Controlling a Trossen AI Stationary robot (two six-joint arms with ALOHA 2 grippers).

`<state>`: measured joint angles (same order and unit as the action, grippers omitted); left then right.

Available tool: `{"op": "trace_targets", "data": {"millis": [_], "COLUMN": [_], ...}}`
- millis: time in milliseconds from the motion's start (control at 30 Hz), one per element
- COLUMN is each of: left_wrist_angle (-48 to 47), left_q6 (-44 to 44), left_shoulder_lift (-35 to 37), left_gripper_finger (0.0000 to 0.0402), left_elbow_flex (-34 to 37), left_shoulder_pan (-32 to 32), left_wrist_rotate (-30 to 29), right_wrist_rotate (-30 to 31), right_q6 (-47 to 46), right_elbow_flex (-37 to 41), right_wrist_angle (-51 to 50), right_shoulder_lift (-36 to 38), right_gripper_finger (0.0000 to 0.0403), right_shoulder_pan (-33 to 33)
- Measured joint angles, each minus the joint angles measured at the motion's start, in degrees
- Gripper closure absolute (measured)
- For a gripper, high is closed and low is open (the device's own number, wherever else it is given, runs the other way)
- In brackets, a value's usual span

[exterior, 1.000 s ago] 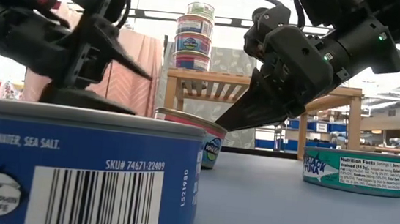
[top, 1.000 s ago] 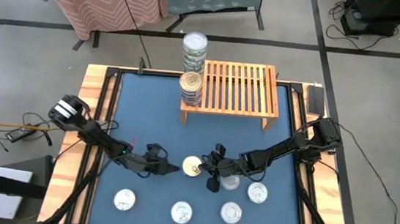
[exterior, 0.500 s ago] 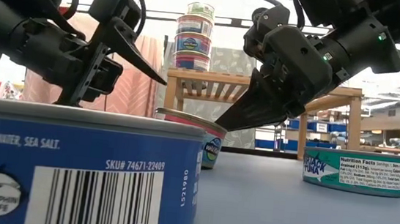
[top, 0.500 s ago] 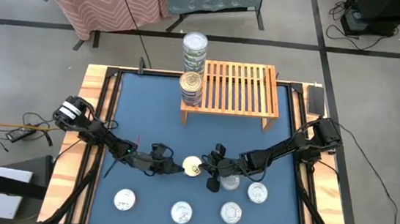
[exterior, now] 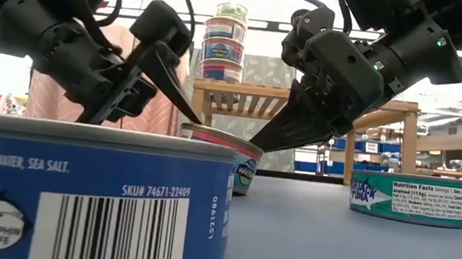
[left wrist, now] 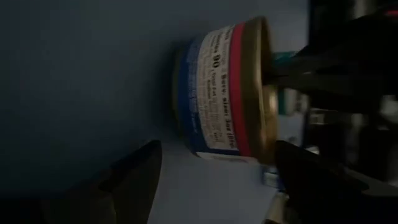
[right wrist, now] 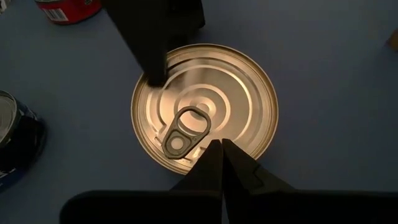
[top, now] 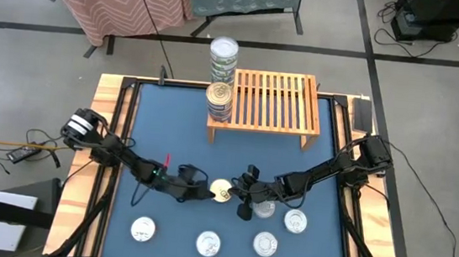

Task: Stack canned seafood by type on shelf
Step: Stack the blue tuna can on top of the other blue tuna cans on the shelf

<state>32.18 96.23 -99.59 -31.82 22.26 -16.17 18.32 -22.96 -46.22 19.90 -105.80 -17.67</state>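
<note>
Nearest the front edge of the blue counter (top: 170, 131), a row of silver-topped tins (top: 207, 244) lies flat, one of them filling the low view's foreground as a blue-labelled tin (exterior: 89, 192) with a barcode. Just behind that row, a gold-topped tin (top: 221, 192) with a red and blue band sits mid-counter between both arms. The left pincer (top: 201, 191) reaches it from the left with its fingers spread wide, one above the tin's lid, the other low by its base, gripping nothing. The right pincer (top: 241, 195) comes from the right, fingers pressed together into a point, its tip resting on the tin's lid near the pull tab (right wrist: 185, 130), holding nothing. Farther back stands the light-wood slatted shelf (top: 270, 99), carrying a stack of tins (top: 218, 102) on its left end, with a taller stack (top: 223, 58) just behind.
</note>
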Motion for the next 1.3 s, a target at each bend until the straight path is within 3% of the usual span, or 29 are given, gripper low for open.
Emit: {"op": "trace_targets", "data": {"millis": [367,733,1100,1300], "left_wrist_angle": [-4.67,-7.73,-4.47,-4.79], "left_q6": [0.37,-0.24,2.24,1.8], "left_shoulder_lift": [-0.18,-5.86,-5.34,-1.35], "left_gripper_finger": [0.0088,0.009,0.0196,0.0207], "left_elbow_flex": [-3.4,-10.52,-10.26,-8.92], "left_shoulder_pan": [-2.85,-3.76,-3.85,-4.2], "left_wrist_rotate": [-1.18,-2.79,1.57,3.46], "right_wrist_rotate": [1.11,1.65,1.74,2.03], "right_q6": [0.0,0.44,0.66,0.86], "right_elbow_flex": [0.02,0.11,0.17,0.26], "right_wrist_angle": [0.02,0.01,0.19,-1.02], "right_shoulder_lift": [-0.04,-0.02,0.09,2.54], "right_gripper_finger": [0.0398,0.04,0.0398,0.0394], "right_shoulder_pan": [-0.68,-0.81,-1.02,-1.81]}}
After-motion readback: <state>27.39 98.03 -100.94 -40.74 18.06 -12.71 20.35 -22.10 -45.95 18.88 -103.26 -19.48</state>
